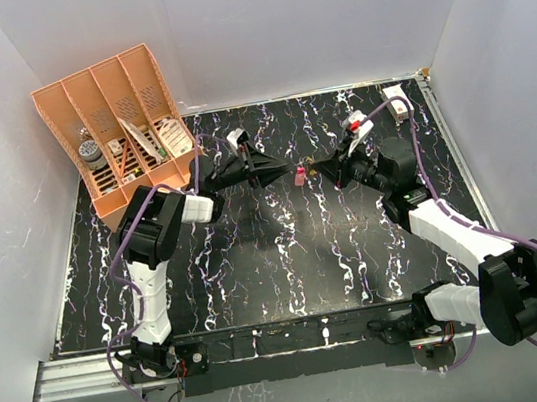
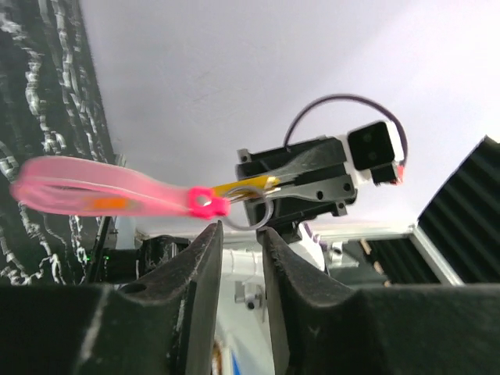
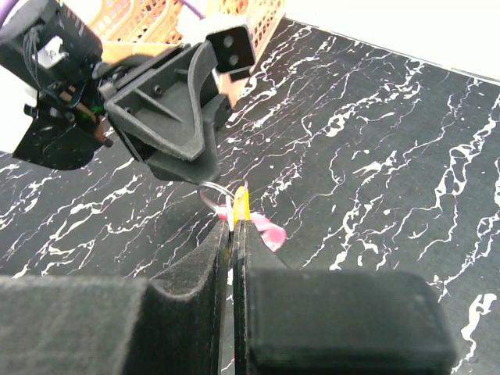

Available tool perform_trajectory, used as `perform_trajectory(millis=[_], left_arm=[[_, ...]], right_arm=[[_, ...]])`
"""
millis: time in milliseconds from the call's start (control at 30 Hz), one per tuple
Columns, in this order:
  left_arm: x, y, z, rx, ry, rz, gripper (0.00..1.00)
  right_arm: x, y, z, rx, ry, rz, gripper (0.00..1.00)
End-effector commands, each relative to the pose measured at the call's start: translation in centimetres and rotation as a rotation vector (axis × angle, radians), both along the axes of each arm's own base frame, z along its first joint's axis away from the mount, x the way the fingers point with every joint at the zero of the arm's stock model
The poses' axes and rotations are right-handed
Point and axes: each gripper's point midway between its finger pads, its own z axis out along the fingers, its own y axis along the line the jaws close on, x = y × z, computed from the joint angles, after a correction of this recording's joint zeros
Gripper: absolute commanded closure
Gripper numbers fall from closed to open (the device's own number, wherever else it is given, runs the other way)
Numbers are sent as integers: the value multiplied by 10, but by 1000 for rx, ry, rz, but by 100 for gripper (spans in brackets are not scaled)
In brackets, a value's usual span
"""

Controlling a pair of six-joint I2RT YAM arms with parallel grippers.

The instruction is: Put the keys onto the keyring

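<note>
Right of the orange rack (image 1: 53, 112), aloft, pinching the key (image 3: 244, 203) tight in the closed jaws of the right gripper (image 3: 233, 223). Bracketing the metal ring of the keyring (image 2: 94, 191) with the left gripper (image 2: 239, 229), jaws narrowly parted.

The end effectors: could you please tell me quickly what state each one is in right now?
Left end effector: slightly open, tips at the keyring, seemingly not gripping it.
Right end effector: closed on the key.

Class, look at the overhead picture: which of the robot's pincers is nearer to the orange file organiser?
Left. The left pincer is to the right of the orange file organiser, slightly toward the arm bases; the right pincer lies farther right, facing the left one.
</note>
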Motion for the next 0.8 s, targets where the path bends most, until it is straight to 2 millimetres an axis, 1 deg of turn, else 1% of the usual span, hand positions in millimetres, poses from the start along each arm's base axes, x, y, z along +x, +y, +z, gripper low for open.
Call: perform_trajectory(millis=[0, 67, 167, 233, 367, 467, 533, 633, 767], left_arm=[[-9, 37, 40, -138, -291, 124, 71], [-10, 43, 38, -128, -298, 140, 70], [-15, 45, 39, -122, -321, 143, 69], [-19, 46, 40, -116, -336, 147, 68], [-22, 47, 41, -86, -365, 163, 66], [-21, 47, 37, -51, -373, 179, 62], [-20, 47, 38, -34, -391, 196, 61], [-18, 47, 38, -1, -421, 229, 60], [-11, 49, 31, 76, -435, 287, 58]], right_arm=[[12, -3, 38, 7, -71, -48, 100], [15, -5, 44, 17, -56, -64, 100], [20, -3, 48, 37, 8, -77, 100], [25, -1, 54, 54, 45, -82, 100], [35, 5, 59, 85, 126, -79, 100], [45, 9, 55, 66, 211, -81, 100], [50, 12, 59, 77, 242, -79, 100], [54, 18, 66, 138, 275, -74, 100], [54, 28, 73, 237, 316, -43, 100]])
